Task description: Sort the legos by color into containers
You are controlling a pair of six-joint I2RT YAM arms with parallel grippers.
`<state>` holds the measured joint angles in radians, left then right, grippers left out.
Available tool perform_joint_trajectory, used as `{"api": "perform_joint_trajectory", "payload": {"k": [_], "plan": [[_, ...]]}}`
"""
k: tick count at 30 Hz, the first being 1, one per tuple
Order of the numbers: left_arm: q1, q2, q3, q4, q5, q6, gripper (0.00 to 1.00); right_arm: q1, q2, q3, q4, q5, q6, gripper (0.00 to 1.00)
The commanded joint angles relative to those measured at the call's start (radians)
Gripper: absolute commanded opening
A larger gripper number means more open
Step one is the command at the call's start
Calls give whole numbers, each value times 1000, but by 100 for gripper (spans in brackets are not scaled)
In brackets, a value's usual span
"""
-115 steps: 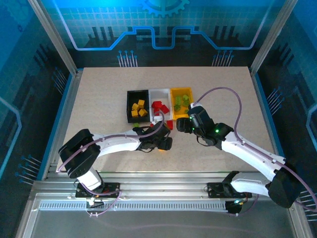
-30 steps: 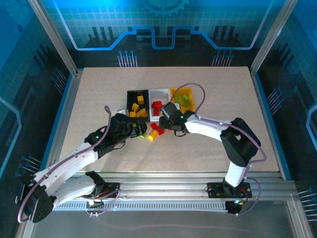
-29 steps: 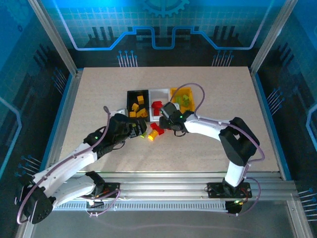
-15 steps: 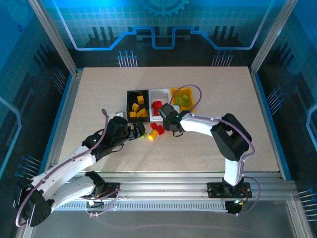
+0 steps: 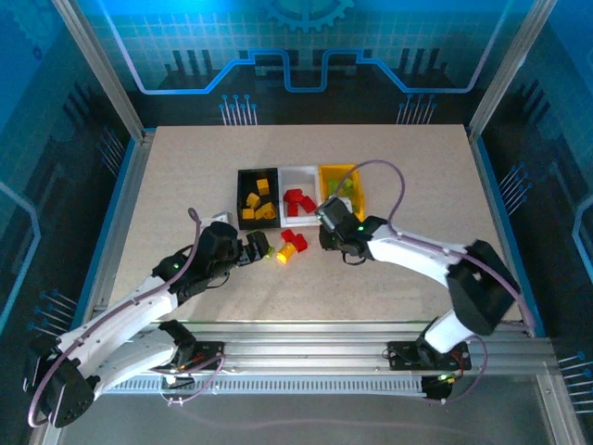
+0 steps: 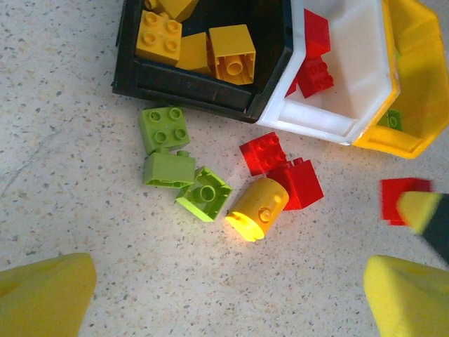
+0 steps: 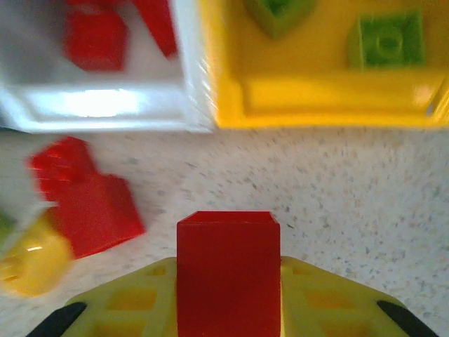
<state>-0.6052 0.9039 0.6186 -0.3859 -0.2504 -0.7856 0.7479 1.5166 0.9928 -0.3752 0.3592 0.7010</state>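
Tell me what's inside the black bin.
Several yellow-orange bricks lie loosely piled in the black bin, with no other colour visible. Anything beneath them is covered.

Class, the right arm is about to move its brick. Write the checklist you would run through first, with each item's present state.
1. Right gripper shut on red brick: ok.
2. White bin holds red pieces, so it is the target: ok.
3. Left gripper open, holding nothing: ok.
4. Grip firm enough to lift: cannot tell.
5. All bricks sorted: not ok; green bricks, loose red bricks and a yellow piece lie on the table.
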Motion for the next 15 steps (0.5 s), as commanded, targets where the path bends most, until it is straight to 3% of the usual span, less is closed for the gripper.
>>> {"api": "perform_joint_trajectory", "payload": {"k": [1,6,15], "plan": [[2,-28,-28,-37,-36,-13,99,11,-51,68,-42,-29,-76,31],[2,-46,-39,-60,-42,-28,99,3,81,254,-71,4,-118,32],[6,-91,-44,-106,-48,-26,99,-54,465,636,-161,49,-116,32]]}}
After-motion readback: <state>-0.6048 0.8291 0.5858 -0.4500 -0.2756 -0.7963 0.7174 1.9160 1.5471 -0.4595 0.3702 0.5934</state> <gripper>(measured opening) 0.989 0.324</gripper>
